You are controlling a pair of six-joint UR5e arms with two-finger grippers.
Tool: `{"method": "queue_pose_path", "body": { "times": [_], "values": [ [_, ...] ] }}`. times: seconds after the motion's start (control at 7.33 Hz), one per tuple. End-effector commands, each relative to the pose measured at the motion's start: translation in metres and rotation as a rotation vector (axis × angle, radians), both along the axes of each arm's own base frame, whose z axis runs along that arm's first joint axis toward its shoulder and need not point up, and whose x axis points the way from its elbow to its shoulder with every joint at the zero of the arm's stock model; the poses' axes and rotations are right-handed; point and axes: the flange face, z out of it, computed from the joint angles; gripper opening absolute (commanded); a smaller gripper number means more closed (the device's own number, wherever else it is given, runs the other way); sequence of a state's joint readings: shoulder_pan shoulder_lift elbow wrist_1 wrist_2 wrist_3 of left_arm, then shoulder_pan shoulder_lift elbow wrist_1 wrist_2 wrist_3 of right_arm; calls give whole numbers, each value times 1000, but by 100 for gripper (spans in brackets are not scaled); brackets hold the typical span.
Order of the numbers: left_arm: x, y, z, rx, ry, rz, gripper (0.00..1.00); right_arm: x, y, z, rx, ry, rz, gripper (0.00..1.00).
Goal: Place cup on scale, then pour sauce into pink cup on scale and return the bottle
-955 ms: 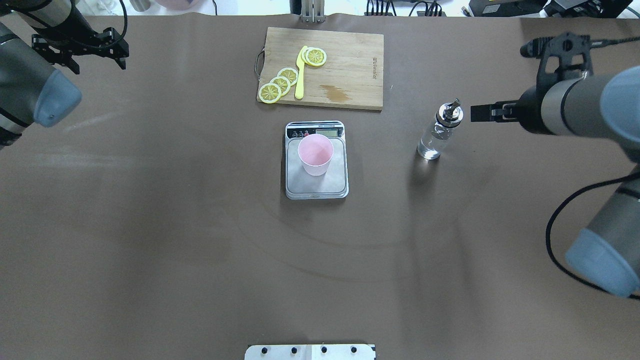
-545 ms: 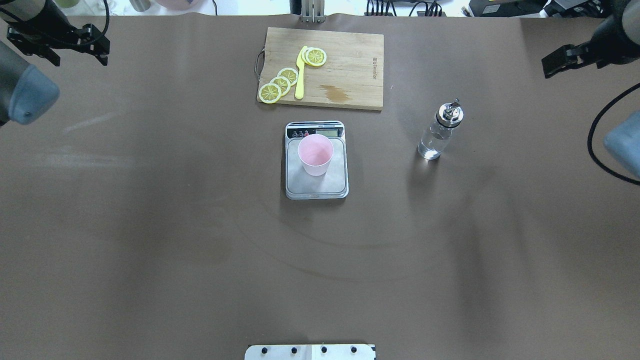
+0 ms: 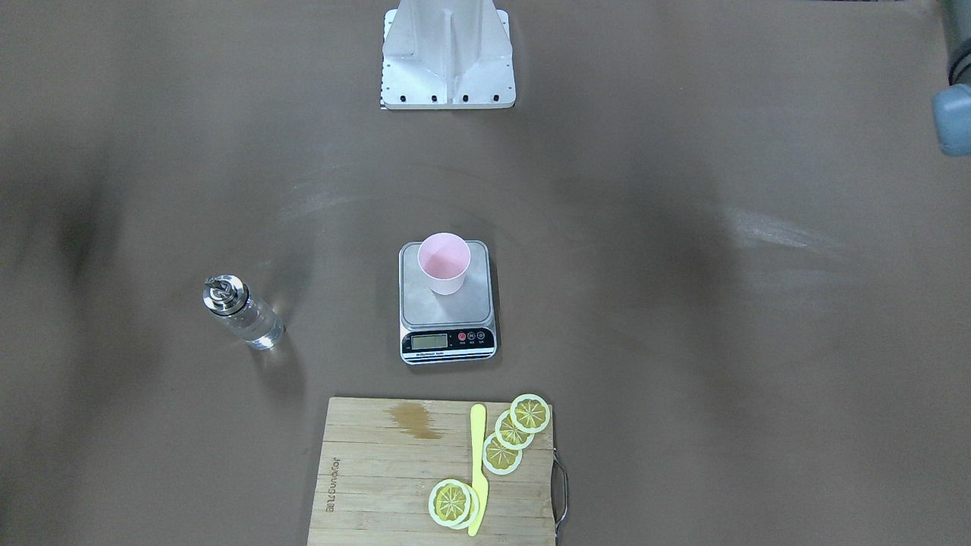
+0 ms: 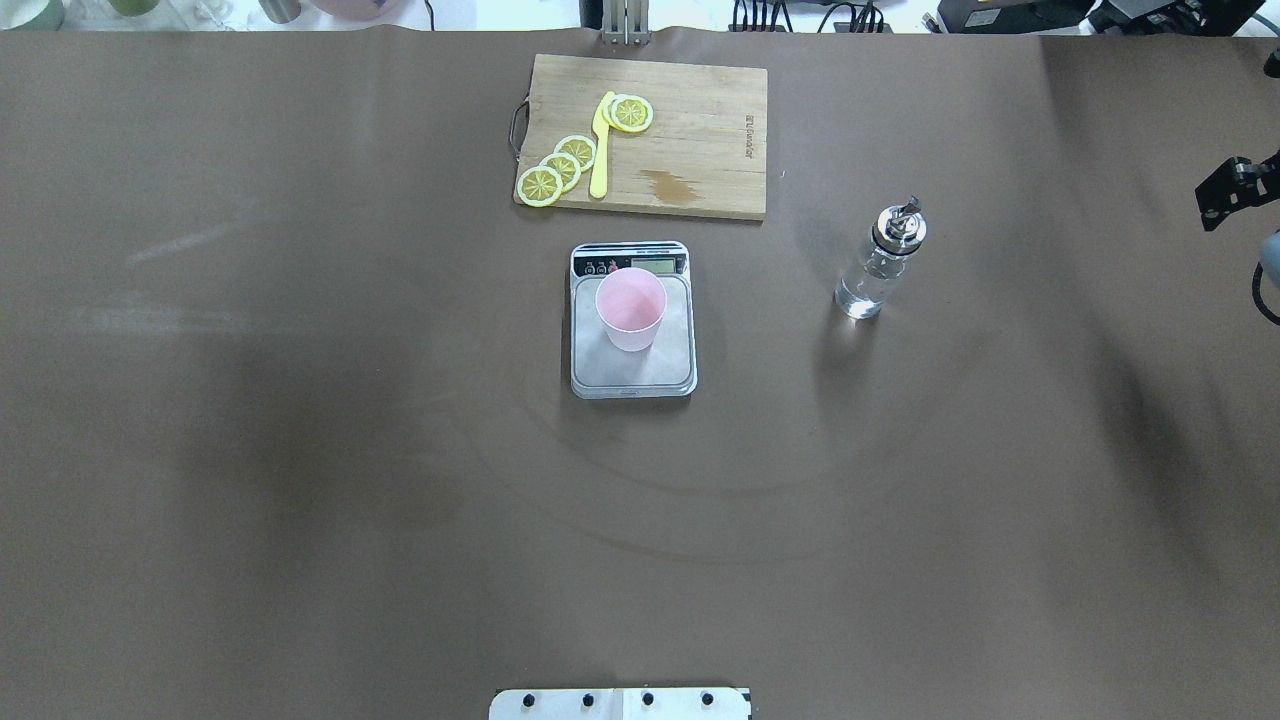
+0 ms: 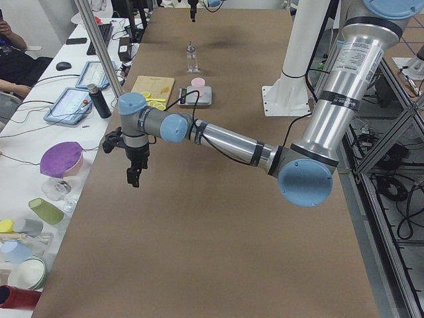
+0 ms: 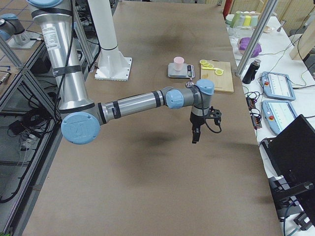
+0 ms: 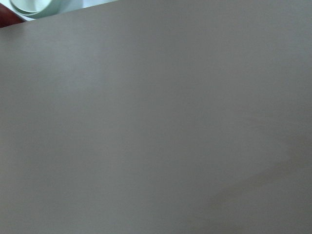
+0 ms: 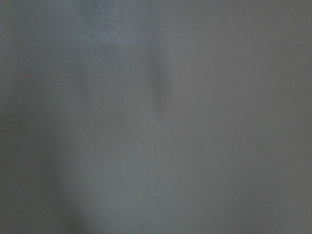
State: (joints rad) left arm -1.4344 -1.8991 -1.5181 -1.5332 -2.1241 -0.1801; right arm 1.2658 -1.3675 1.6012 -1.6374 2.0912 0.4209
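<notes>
2 table (image 4: pixel 300 450) ends taken: left pincer (image 5: pixel 133 180), right pincer (image 6: pixel 195 138), both empty, open or shut unreadable; middle holds cup (image 4: pixel 631 305) on scale (image 4: pixel 640 375).

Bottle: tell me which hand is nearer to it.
Right. The right hand hangs over the table to the bottle's right, at the overhead view's right edge. The left hand hangs far off on the table's left end, past the scale, outside that view.

Pink cup (image 4: pixel 631 305), steel-grey scale (image 4: pixel 633 372), clear bottle (image 4: pixel 878 262), apparently colourless sauce (image 4: pixel 857 297).
</notes>
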Motion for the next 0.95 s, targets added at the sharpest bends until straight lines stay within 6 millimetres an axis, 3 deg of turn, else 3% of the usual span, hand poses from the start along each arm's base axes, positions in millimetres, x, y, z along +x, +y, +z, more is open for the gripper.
{"method": "queue_pose_path", "body": {
  "times": [0.0,0.14,0.27,0.41,0.55,0.82],
  "values": [
    [-48,26,57,-10,23,26,99,6,6,23,-24,-38,-30,100],
    [-51,31,82,-60,26,22,99,32,3,21,27,-81,-80,100],
    [-51,36,96,-87,29,23,99,69,4,22,42,-171,-69,100],
    [-50,43,103,-106,60,25,99,103,18,30,67,-245,-69,100],
    [-51,44,101,-115,92,21,99,123,23,33,92,-256,-70,100],
    [-55,48,107,-130,96,13,99,127,27,45,74,-249,-67,100]
  ]
}}
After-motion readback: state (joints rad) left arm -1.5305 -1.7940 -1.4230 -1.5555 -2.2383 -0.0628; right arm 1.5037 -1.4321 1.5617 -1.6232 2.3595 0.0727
